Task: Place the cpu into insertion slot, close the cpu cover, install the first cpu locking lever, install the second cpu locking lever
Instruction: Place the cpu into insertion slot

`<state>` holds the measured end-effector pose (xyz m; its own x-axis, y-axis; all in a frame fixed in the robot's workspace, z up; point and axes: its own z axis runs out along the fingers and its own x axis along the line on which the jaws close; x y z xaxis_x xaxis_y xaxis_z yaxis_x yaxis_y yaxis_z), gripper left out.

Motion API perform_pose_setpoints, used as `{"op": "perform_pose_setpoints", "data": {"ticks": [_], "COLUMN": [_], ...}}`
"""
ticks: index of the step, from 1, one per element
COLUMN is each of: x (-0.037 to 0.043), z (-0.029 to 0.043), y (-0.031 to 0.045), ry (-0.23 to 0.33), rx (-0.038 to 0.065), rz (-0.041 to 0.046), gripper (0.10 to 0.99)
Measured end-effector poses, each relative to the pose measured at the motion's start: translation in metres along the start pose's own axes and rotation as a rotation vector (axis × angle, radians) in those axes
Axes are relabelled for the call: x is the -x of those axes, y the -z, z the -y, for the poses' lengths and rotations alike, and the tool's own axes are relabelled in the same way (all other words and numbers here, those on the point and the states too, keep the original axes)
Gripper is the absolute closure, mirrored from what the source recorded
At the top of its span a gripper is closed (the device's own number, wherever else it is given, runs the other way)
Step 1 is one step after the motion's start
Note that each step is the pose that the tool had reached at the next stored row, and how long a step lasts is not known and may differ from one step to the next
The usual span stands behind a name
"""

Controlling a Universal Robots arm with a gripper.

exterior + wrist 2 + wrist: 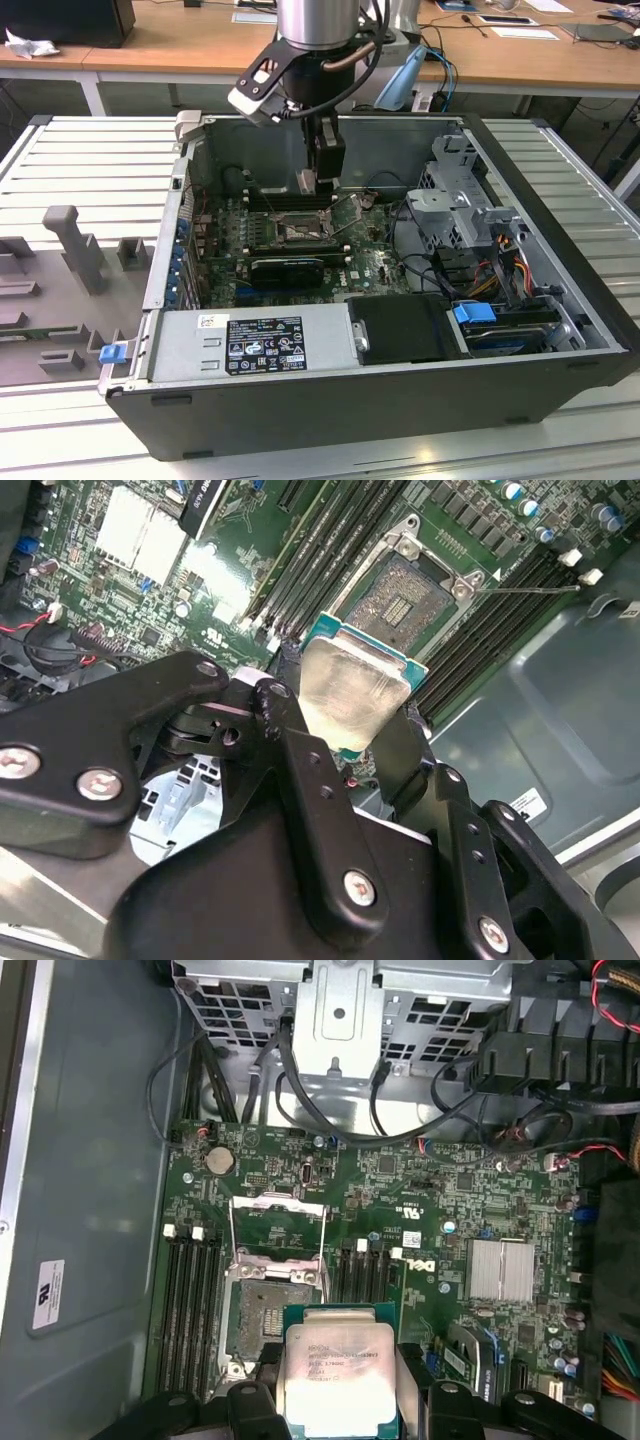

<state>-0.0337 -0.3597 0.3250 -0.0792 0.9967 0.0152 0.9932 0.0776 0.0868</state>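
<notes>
My gripper (318,182) hangs inside the open computer case, just above the motherboard. It is shut on the cpu (335,1370), a pale silvery square chip on a green base, pinched by its edges between two black fingers (252,1405). The chip (355,690) hovers beside and slightly above the insertion slot (255,1320), whose dark pin field lies bare inside a silver rim (405,600). The cpu cover (279,1201), a thin silver frame, is swung open on the slot's side toward the drive cage. A thin wire locking lever (530,588) sticks out, unlatched, next to the socket.
Long black memory slots (190,1300) flank the socket on both sides. A black expansion card (288,268) lies near the socket toward the power supply (250,345). The metal drive cage (465,200) and loose cables (300,1110) crowd one side. A silver heatsink (500,1268) sits on the board.
</notes>
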Motion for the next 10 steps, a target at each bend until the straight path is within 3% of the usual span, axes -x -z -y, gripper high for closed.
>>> {"op": "perform_pose_setpoints", "data": {"ticks": [10], "x": [0.0001], "z": [0.0005], "y": [-0.0059], "ry": [0.0], "rx": [0.0], "rz": [0.0], "gripper": [0.557]}}
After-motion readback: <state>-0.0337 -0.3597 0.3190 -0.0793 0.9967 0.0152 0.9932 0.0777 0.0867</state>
